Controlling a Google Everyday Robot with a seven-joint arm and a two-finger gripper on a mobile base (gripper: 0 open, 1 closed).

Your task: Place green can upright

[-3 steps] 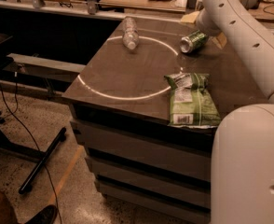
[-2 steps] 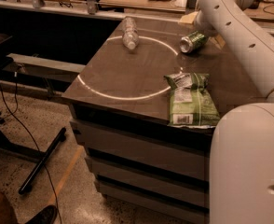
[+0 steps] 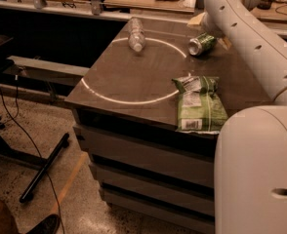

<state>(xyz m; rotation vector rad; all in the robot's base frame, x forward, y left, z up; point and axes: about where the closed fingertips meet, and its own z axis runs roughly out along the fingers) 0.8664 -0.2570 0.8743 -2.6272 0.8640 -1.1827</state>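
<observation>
Gripper [image 3: 215, 32] is at the table's [image 3: 133, 77] far edge, mostly hidden behind the arm, can't tell its state tbh. Green can [image 3: 202, 44] lies on its side right by it. Bottle [image 3: 136, 34] is further off to its left, snack bag [image 3: 199, 104] well in front.

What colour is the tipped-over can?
Dark green with a silver top: the green can, camera view. The pincer is beside it.
</observation>
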